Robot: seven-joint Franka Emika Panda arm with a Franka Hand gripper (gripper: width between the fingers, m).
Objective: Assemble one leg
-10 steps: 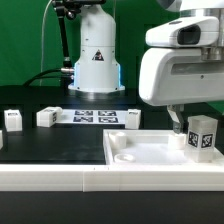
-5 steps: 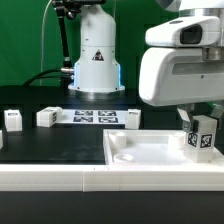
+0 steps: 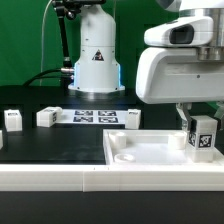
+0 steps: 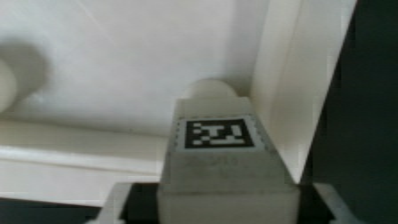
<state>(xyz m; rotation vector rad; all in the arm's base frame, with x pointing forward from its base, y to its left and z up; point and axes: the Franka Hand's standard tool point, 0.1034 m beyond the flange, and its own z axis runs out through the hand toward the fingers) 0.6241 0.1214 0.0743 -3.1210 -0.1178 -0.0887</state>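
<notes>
My gripper (image 3: 200, 122) is shut on the leg (image 3: 203, 134), a small white block with black-and-white tags. It holds the leg upright at the near corner of the large white panel (image 3: 140, 152), on the exterior view's right. In the wrist view the leg (image 4: 217, 150) stands between my fingers (image 4: 132, 206) and points down beside the panel's raised rim (image 4: 285, 50). I cannot tell whether its lower end touches the panel.
Three more white tagged blocks stand on the black table behind the panel: one (image 3: 12, 120), a second (image 3: 47, 117) and a third (image 3: 130, 118). The marker board (image 3: 97, 116) lies between them. The robot base (image 3: 97, 60) stands at the back.
The gripper has closed on the leg. The leg stays at the panel's corner on the exterior view's right.
</notes>
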